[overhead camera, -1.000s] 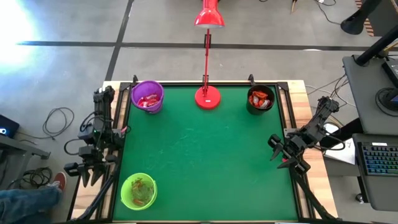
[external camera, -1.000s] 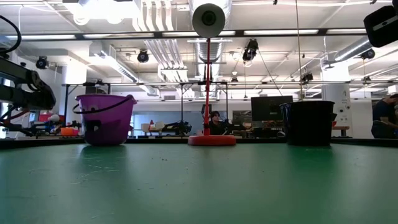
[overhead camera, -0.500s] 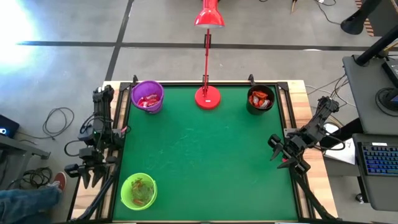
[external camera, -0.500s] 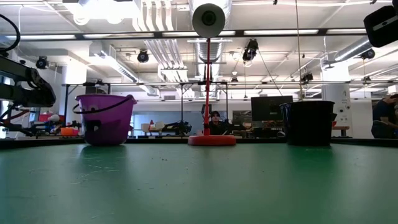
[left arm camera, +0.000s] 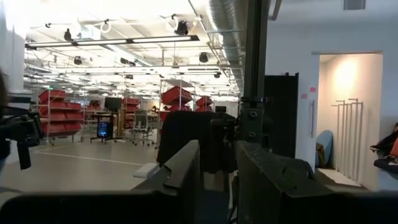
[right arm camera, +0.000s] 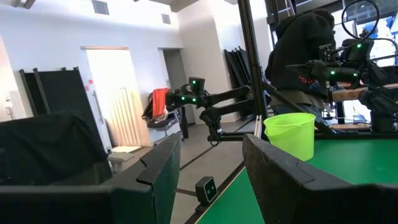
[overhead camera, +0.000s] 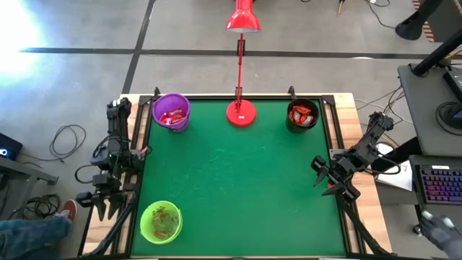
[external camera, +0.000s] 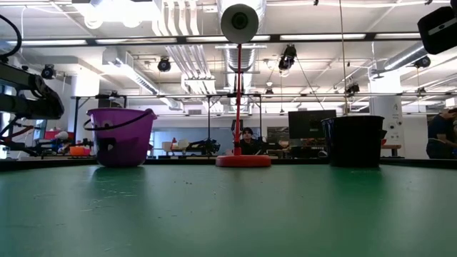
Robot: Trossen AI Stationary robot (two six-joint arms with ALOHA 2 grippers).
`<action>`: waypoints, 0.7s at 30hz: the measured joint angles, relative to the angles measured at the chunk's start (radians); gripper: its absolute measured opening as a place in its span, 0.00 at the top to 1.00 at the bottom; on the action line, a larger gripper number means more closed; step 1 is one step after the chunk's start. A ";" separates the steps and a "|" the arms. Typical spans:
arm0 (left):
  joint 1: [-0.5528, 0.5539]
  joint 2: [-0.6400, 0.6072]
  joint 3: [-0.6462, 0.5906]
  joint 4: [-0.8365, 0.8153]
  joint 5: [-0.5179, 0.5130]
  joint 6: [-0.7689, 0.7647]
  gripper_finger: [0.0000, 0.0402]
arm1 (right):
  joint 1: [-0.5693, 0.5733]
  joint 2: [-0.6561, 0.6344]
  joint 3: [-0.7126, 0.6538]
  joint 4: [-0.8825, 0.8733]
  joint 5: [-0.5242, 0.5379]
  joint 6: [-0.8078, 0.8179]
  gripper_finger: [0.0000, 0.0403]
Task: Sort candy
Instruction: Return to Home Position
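Right now the candy (overhead camera: 171, 116) lies in three buckets on the green table (overhead camera: 238, 188): red and white pieces in the purple bucket (overhead camera: 170, 112) at the far left corner; orange-red ones in the black bucket (overhead camera: 302, 115) at the far right corner; a mixed handful in the light green bucket (overhead camera: 161, 221) at the near left corner; none shows loose on the mat. Between the two far buckets stands the red lamp base (overhead camera: 241, 113). Off the table's left edge, just beside the green bucket, hangs the left gripper (overhead camera: 103, 207), its fingers apart with nothing between them; the right gripper (overhead camera: 323, 180) sits at the right edge, fingers likewise apart and holding nothing.
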 joint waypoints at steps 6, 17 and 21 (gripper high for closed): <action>0.000 0.012 0.000 0.000 0.000 0.000 0.77 | 0.000 0.000 0.000 0.000 0.000 0.000 0.58; 0.000 0.037 0.000 0.000 0.000 0.000 0.77 | 0.000 0.000 0.000 0.000 0.000 0.000 0.58; 0.000 0.048 0.000 0.000 0.000 0.000 0.77 | 0.000 0.000 0.000 0.000 0.000 0.000 0.58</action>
